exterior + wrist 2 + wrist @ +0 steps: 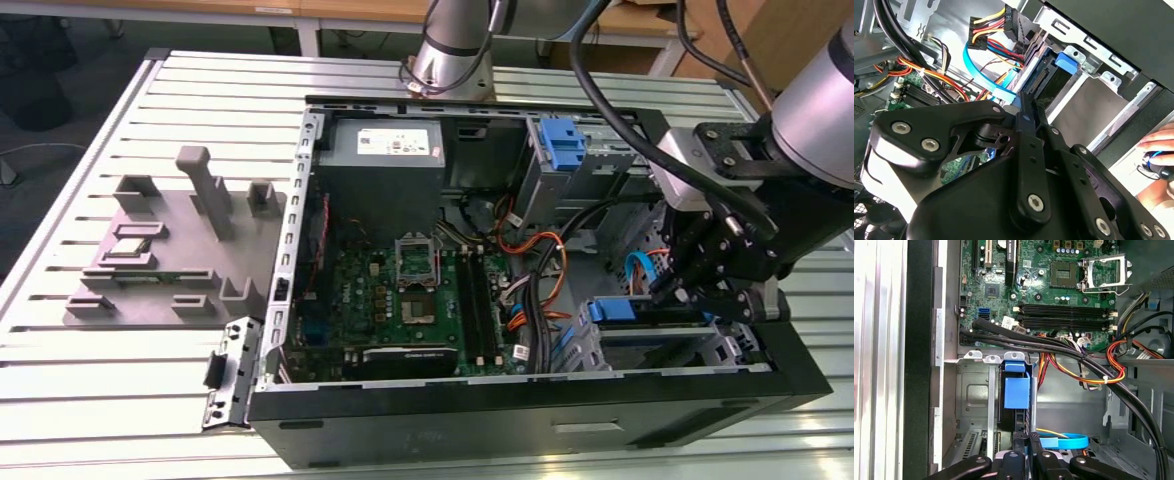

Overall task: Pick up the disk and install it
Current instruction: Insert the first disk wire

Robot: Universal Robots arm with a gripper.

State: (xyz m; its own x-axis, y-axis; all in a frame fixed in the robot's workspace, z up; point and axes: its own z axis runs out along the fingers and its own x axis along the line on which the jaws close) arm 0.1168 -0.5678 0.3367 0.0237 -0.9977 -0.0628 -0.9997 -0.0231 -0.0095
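Disk stands edge-on in the drive cage, straight ahead of the gripper.
Its fingers are clenched on something thin, tips right by the disk's blue edge.

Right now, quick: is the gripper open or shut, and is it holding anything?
Gripper: nearly shut, fingers almost together, something thin between them; its tips are right by the disk sitting in the drive cage.

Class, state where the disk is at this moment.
The disk sits in the metal drive cage at the exterior view's lower right, inside the computer case, close to the end effector.
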